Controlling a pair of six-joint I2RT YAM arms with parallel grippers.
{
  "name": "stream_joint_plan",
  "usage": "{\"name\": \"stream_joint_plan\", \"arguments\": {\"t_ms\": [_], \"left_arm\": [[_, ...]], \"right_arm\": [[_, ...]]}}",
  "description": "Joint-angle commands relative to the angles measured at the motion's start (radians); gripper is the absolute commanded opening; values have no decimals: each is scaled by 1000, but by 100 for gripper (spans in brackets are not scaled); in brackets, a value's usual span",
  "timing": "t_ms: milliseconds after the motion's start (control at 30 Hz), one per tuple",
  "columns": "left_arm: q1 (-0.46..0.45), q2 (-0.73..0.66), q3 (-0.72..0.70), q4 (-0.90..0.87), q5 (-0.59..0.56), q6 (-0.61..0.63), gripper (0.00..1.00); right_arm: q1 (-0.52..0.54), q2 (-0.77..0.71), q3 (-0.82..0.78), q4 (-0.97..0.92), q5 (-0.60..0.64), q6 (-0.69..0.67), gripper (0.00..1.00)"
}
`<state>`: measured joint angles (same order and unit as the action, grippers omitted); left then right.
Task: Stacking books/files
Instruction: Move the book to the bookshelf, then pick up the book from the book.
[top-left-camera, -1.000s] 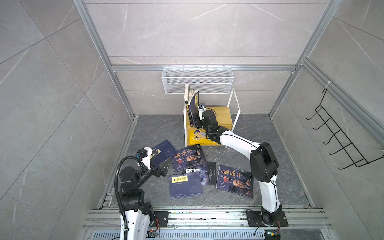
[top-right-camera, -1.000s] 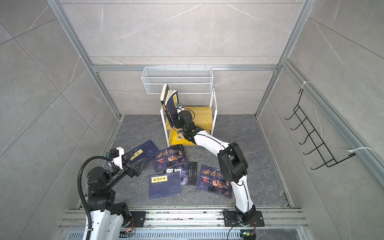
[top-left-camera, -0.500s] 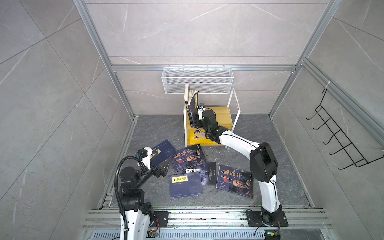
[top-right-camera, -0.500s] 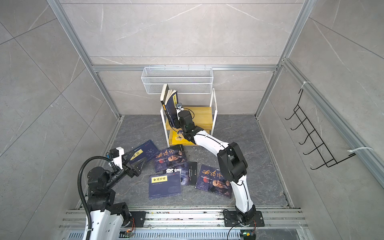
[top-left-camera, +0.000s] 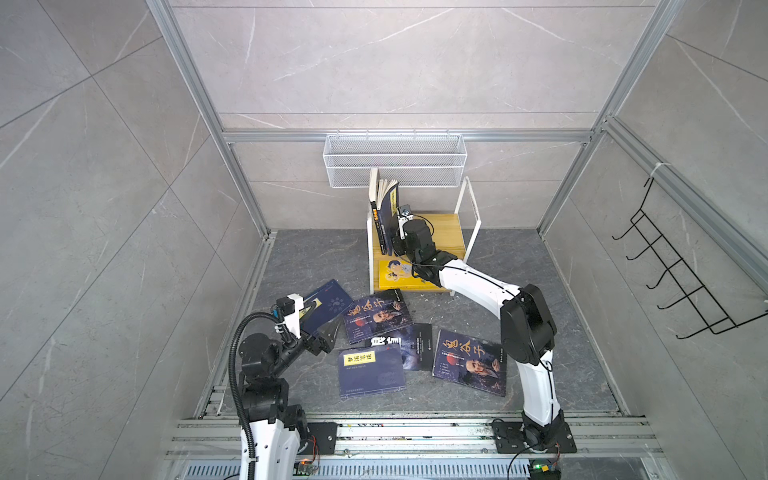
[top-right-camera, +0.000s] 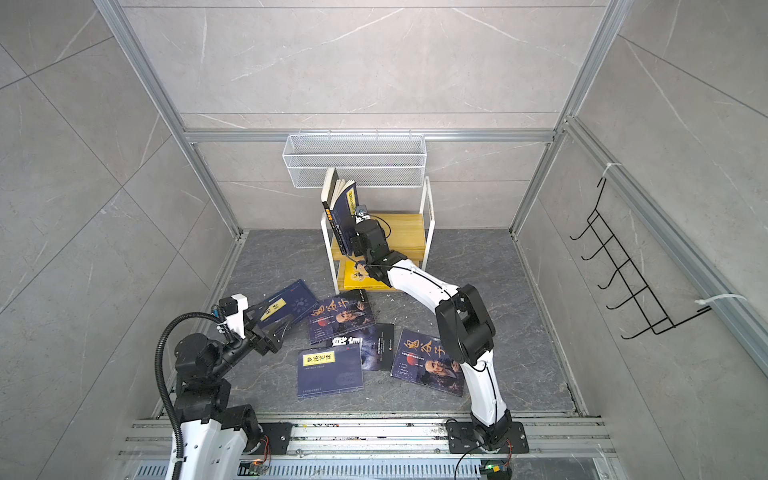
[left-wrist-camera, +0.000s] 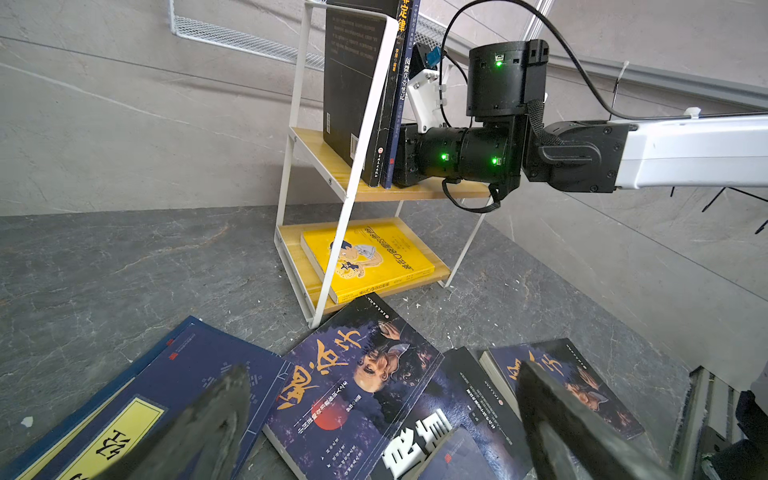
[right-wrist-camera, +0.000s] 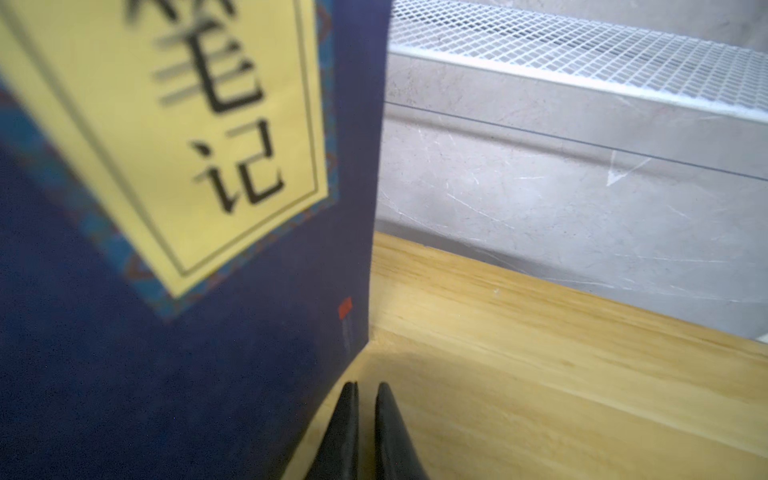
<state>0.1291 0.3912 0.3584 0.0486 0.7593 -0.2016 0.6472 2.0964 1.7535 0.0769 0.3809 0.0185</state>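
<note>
Up on the top shelf of the white rack (top-left-camera: 446, 235), a navy book (right-wrist-camera: 187, 353) with a yellow label stands upright next to a black book (left-wrist-camera: 349, 91) set against the rack's side frame. The right gripper (right-wrist-camera: 366, 399) rests just beside the navy cover, its claw pinched almost together with nothing between the tips. On the rack's lower shelf lies a yellow book (left-wrist-camera: 365, 257). More books, among them a portrait-cover book (top-left-camera: 376, 318), lie scattered on the floor in front of the rack, where the left gripper (left-wrist-camera: 380, 374) hovers, claw spread wide and empty.
</note>
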Motion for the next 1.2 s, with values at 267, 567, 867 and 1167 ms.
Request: {"name": "stream_joint_plan", "arguments": {"t_ms": [267, 567, 867, 1167], "left_arm": [[3, 54, 119, -144, -159, -80, 100], [17, 195, 186, -279, -373, -135, 99], [109, 411, 213, -311, -325, -267, 99], [344, 644, 212, -266, -202, -485, 99]], "right_arm": [[6, -346, -295, -6, -28, -13, 17], [58, -644, -628, 15, -141, -9, 36], [199, -796, -821, 29, -120, 0, 46], [332, -693, -883, 84, -117, 44, 26]]}}
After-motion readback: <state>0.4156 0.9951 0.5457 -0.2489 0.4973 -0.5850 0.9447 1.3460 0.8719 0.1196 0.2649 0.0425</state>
